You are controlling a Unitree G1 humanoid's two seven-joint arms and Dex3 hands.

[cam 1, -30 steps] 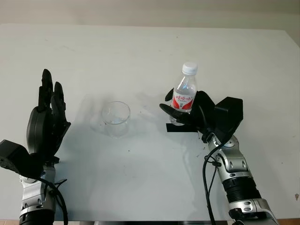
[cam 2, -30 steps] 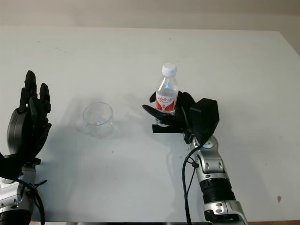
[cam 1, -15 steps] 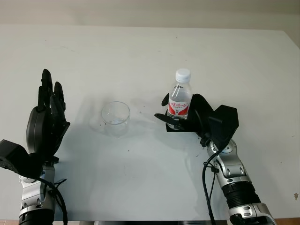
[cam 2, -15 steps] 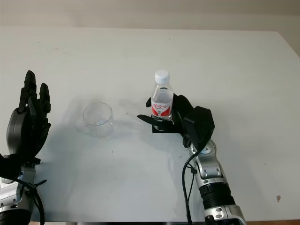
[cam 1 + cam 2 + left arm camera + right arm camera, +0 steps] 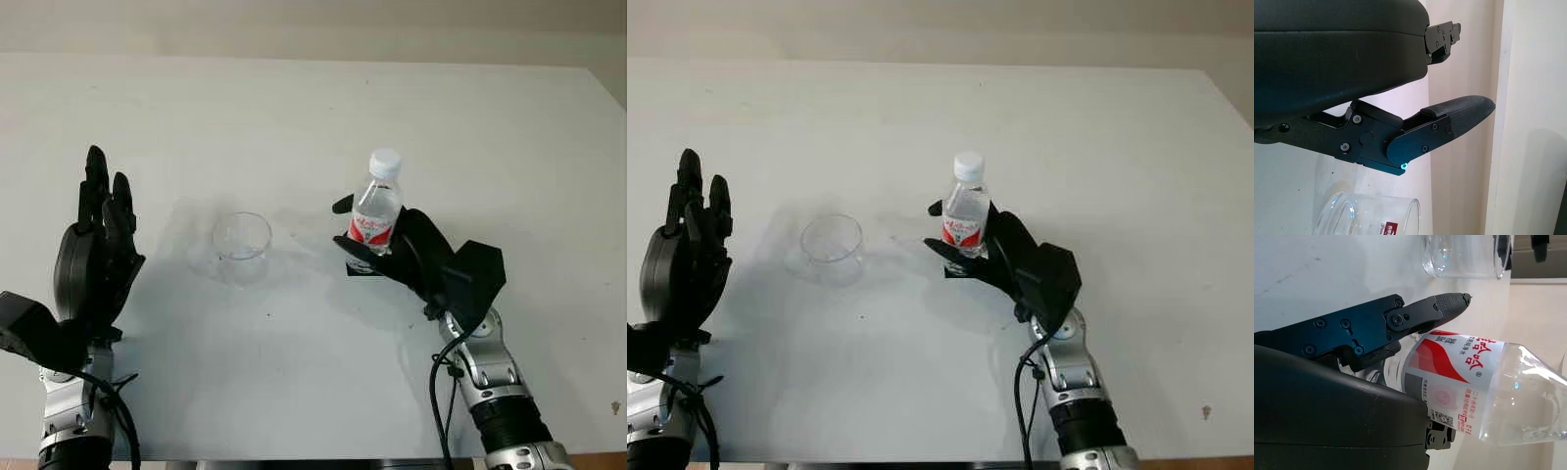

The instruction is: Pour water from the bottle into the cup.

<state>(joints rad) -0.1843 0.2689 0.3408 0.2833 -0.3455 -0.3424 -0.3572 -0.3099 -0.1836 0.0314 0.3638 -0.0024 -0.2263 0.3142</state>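
Bottle (image 5: 375,213): clear plastic, white cap still on, red-and-white label round the middle. It stands nearly upright, cap tipped slightly right, right of table centre. The right hand (image 5: 411,257) has its fingers wrapped round the lower body; whether the base touches the table (image 5: 313,108) cannot be told.

Cup (image 5: 242,246): clear, upright, looks empty. It sits on the table left of the bottle, apart from it, with bare white tabletop between the two.

Left hand (image 5: 93,259): open, holding nothing, raised at the near left, fingers pointing forward, apart from the cup. In the left wrist view the cup's rim (image 5: 1369,215) lies just beyond one finger (image 5: 1449,120).
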